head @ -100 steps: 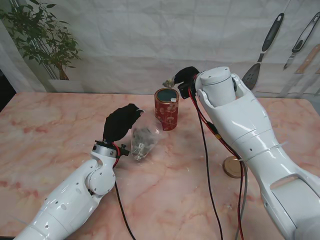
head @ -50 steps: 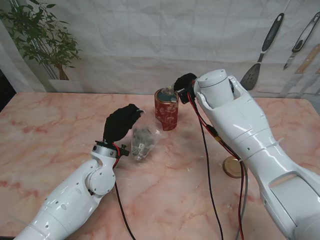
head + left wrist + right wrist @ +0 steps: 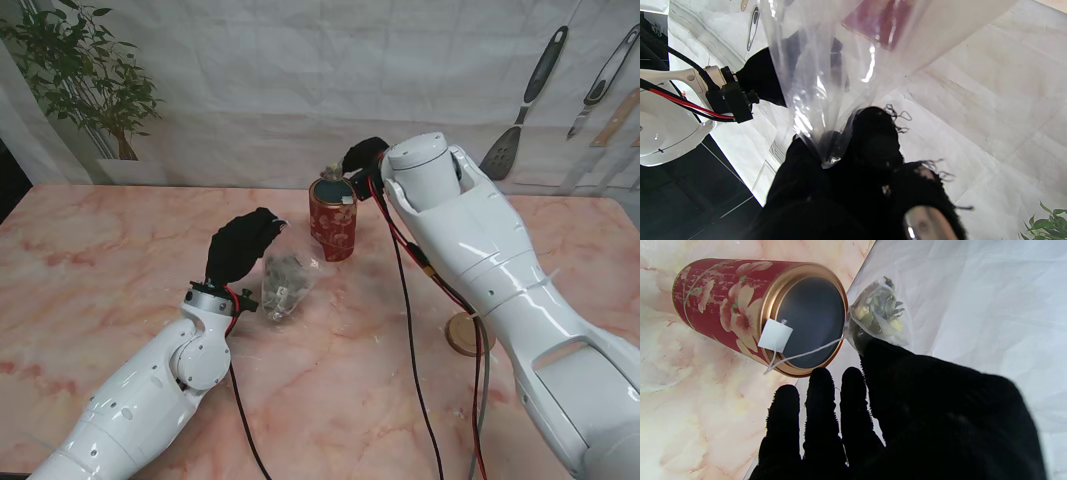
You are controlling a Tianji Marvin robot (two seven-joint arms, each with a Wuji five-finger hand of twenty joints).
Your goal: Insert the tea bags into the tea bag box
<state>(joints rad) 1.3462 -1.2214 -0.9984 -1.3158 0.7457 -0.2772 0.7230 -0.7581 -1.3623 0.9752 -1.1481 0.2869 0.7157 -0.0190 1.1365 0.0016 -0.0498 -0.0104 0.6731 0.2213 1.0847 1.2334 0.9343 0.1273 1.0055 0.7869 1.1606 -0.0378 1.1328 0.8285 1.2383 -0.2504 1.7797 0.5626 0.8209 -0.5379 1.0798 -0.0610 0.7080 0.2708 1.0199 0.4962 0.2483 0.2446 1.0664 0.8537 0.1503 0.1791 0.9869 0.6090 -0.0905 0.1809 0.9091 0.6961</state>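
From the stand view, your right hand [image 3: 362,157] sits just behind the red tin [image 3: 334,218], pinching a tea bag [image 3: 331,174] right over the far rim. The tin stands upright on the surface [image 3: 120,260] near the middle, mouth uncovered. Your left hand [image 3: 240,247] is closed on the neck of a clear bag [image 3: 285,282] that rests just left of the tin and holds more tea bags. A round lid [image 3: 465,335] lies well apart, to the right and nearer to you

The left wrist view shows the fingers [image 3: 873,140] bunched tight on the gathered plastic [image 3: 826,93], which fans out from the grip. Keep that hold steady so the supply does not slump against the tin

In the right wrist view the tea bag [image 3: 878,311] is held at 1 corner by the thumb side of the hand [image 3: 907,400], with the other 3 fingers [image 3: 820,393] spread and touching nothing. The bag hangs just outside the tin's rim [image 3: 840,323], not yet inside. Its string crosses the dark opening and the paper tag [image 3: 775,336] lies on the opposite edge

To do this well, I judge you should bring the bag over the middle of the opening before letting go, and lower it into the mouth; released here, it could catch on the rim or drop behind the tin. Mind the string, since a tug on it may drag the tag off the rim
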